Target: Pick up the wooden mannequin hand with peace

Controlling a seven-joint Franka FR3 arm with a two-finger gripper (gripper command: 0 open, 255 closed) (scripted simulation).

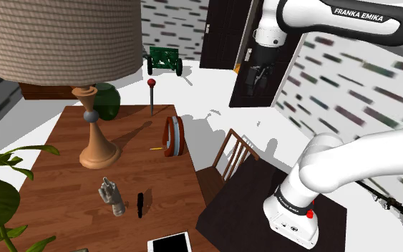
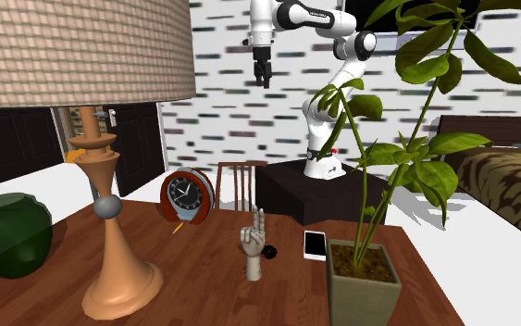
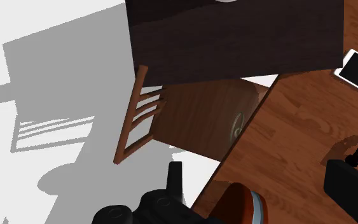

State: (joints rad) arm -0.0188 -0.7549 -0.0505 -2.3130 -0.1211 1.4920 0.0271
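Approach step: gripper (image 2: 263,78), jaws apart and empty, hangs high over the chair (image 2: 236,182); next, descend to the mannequin hand (image 2: 254,244).

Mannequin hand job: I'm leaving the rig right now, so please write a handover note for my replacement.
End effector: open, empty, high above the chair beside the table.
Mannequin hand: upright on the table, next to a small black object, untouched.
Done: nothing yet.
Left: move over the hand, descend, grasp, lift.
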